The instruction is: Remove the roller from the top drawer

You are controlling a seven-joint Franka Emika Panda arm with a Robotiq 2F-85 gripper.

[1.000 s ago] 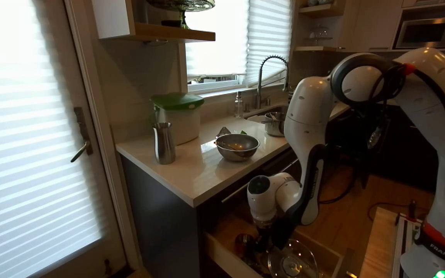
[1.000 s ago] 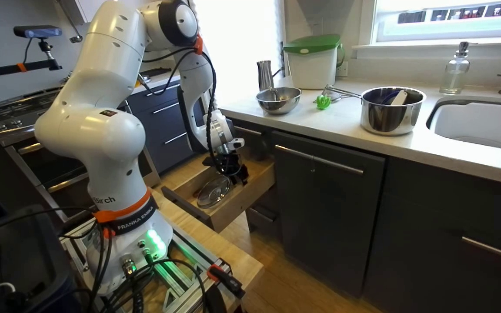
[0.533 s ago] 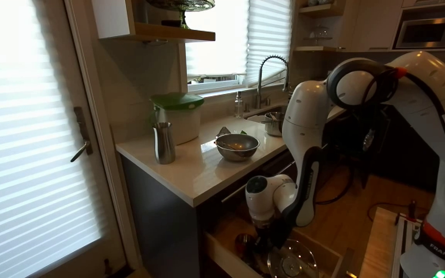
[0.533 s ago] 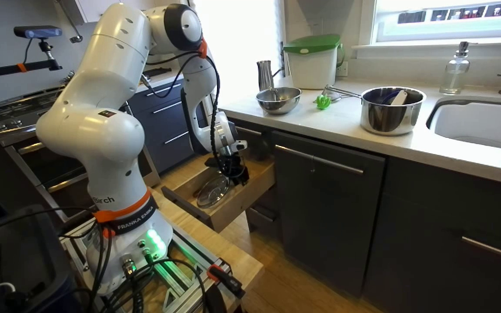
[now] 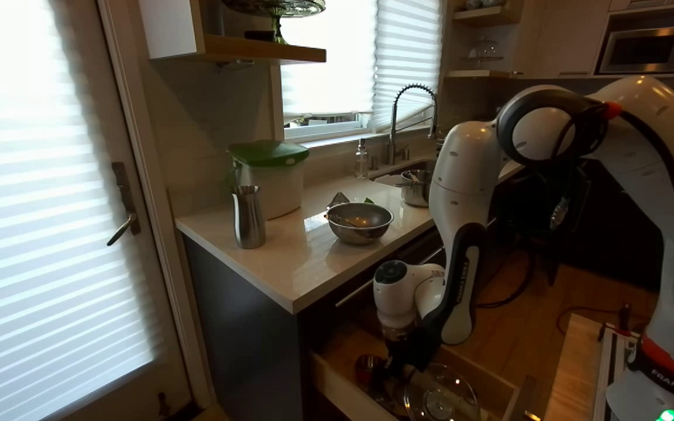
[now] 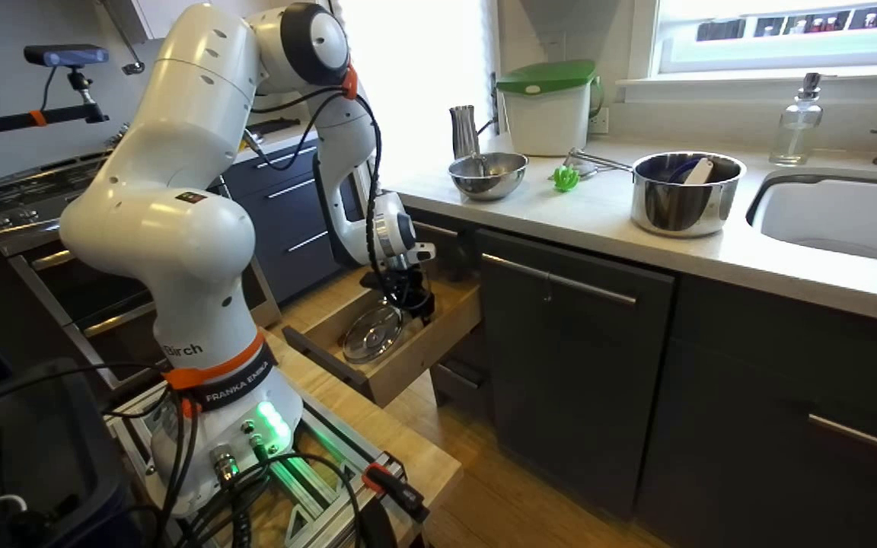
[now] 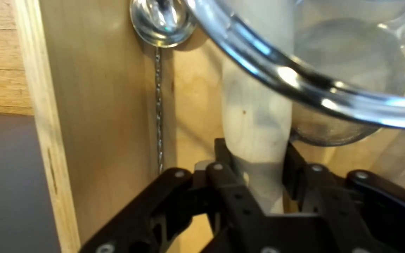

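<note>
The pale wooden roller (image 7: 257, 105) lies lengthwise in the top drawer (image 7: 44, 116), beside the drawer's side wall. My gripper (image 7: 255, 154) is shut on its near end, one black finger against each side. Part of the roller runs beneath the rim of a glass lid, and its far end leaves the wrist view. In both exterior views the drawer (image 6: 438, 335) is pulled out, with the gripper (image 6: 423, 308) down inside it. From outside, the arm and the lid hide the roller.
The glass lid (image 6: 374, 333) with its metal rim leans over the roller, covering a round strainer (image 7: 350, 63). A metal ladle (image 7: 162, 21) with a twisted handle lies along the drawer wall. A metal cup (image 5: 367, 368) stands close to the gripper. The counter (image 5: 296, 257) overhangs the drawer's back.
The jaws have closed around the roller. The hand dipped slightly, then rose a little over the last half second. The glass lid has shifted slightly.
</note>
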